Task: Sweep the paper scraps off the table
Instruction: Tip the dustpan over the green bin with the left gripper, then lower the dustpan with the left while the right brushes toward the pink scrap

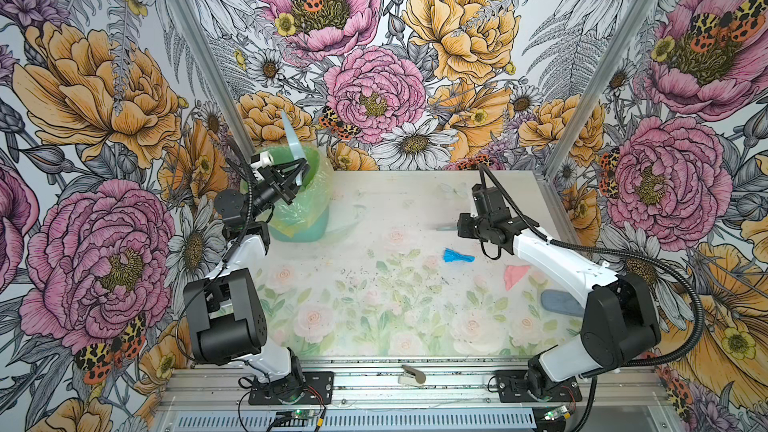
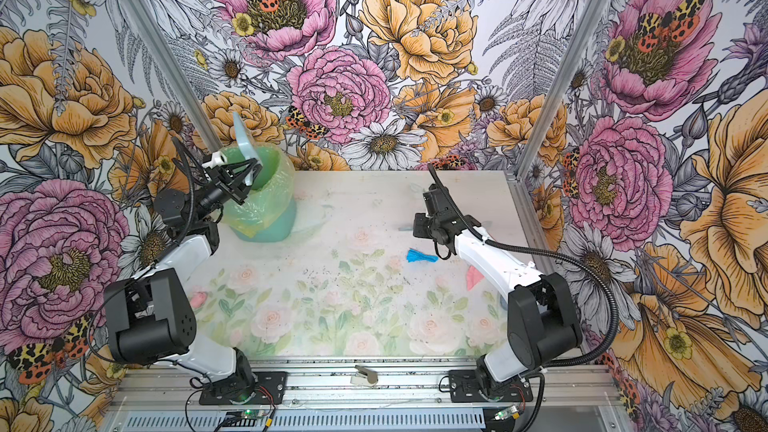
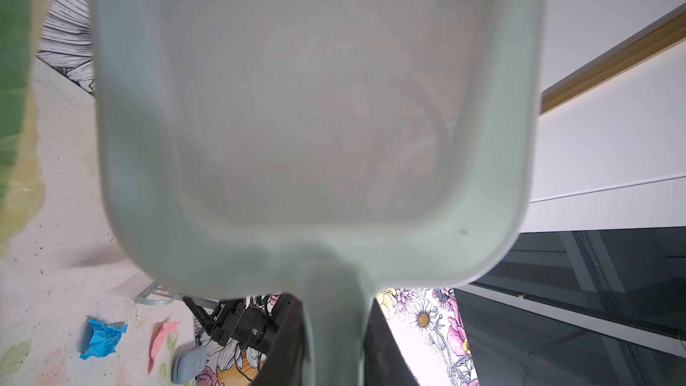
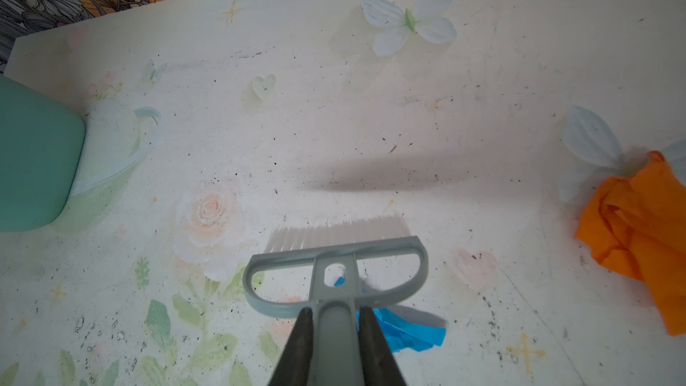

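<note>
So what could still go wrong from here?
1. The blue scrap lies behind the brush, on its handle side, so a forward stroke may miss it.
2. The orange scrap lies off to one side and the pink scrap close by the right arm; either may be left.
3. The dustpan is up at the bin, not down to catch anything.

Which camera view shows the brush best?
The right wrist view: the brush, head and bristles, is sharp. Both top views show only a grey sliver; the left wrist view, part of its head.
</note>
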Robot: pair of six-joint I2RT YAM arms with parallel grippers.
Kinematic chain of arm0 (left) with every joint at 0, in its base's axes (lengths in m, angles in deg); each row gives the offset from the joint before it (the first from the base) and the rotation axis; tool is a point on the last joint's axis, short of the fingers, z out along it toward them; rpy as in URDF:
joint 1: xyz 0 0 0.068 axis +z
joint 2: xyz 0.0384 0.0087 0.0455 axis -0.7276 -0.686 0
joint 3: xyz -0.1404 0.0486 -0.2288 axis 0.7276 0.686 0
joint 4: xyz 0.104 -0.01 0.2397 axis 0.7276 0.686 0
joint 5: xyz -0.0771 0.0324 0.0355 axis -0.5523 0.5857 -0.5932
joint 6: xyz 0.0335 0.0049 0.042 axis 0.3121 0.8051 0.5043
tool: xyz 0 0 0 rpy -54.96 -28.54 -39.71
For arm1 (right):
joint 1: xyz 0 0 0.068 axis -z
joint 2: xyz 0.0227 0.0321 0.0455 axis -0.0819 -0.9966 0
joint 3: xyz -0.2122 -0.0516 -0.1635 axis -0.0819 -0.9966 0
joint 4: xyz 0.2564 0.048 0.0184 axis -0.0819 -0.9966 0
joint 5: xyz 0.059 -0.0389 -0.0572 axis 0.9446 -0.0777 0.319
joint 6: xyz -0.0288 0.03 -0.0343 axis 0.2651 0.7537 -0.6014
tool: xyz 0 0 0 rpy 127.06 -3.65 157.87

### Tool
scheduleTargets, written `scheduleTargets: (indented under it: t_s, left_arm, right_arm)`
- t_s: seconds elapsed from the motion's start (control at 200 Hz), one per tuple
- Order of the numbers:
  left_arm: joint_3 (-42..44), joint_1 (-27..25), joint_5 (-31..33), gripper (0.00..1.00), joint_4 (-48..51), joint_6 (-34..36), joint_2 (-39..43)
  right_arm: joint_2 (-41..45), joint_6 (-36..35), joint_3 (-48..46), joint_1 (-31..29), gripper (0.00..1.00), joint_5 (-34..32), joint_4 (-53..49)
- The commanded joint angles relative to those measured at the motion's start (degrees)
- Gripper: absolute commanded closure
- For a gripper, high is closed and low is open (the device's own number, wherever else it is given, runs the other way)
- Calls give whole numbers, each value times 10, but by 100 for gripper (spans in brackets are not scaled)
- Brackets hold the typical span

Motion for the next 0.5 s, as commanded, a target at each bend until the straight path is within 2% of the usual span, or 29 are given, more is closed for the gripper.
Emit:
scheduleTargets:
  t_s: [0.0,0.145,0.265,0.345,0.395,0.495]
  left_arm:
    - [-5,8,-1,92,63,70,37]
    - [-17,7,0,92,261,219,84]
    - [-50,2,26,92,499,409,127]
    - [-98,-13,77,91,695,562,149]
    - [-130,-30,120,91,784,644,157]
    - [-150,-70,195,91,862,716,171]
  right_arm:
    - [5,-7,-1,4,100,-2,9]
    - [9,-15,2,4,100,-2,8]
    - [16,-22,2,5,100,-8,6]
    - [22,-21,6,5,100,-18,-7]
    - [22,-28,15,6,100,-20,-27]
    - [19,-45,47,8,100,-50,-98]
